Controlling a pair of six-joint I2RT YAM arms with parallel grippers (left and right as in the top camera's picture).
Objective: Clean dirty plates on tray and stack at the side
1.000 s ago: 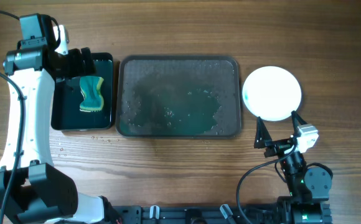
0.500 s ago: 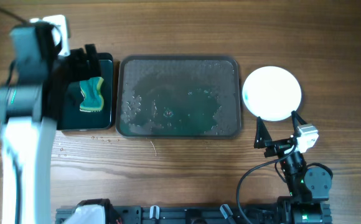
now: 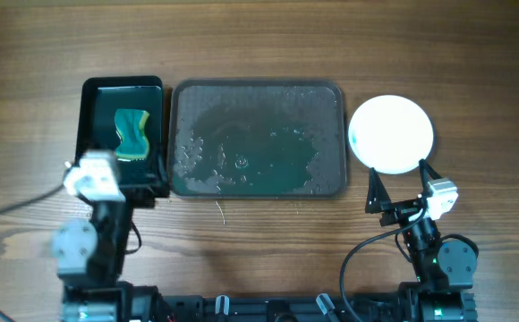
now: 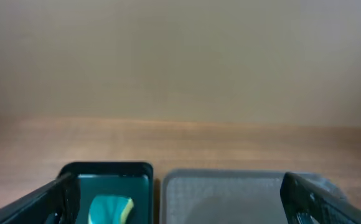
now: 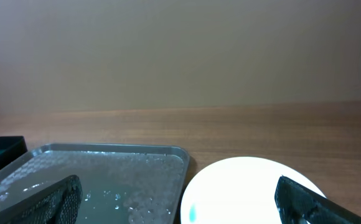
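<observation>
1. Overhead view: the right pincer (image 3: 399, 174) stands released, its jaws spread wide. The white plate (image 3: 391, 132) lies just ahead of it on the wooden surface (image 3: 259, 36).
2. The wet tray (image 3: 258, 86) sits ahead and to that pincer's left, apart from the plate.
3. The left pincer (image 3: 116, 185) is likewise released, jaws wide, at the near end of the black box (image 3: 88, 116). The sponge (image 3: 132, 134) lies inside the box, just ahead.

Brown wood-grain tabletop (image 3: 259, 36) fills the overhead view, grain running left-right (same wood shows in both wrist views). Small scatter of water droplets (image 3: 157, 200) on the bare wood toward the front-left, with a thin pale fleck (image 3: 220, 211) near them to the right. Plain beige wall (image 4: 180, 56) rises behind the table's far edge, featureless.
</observation>
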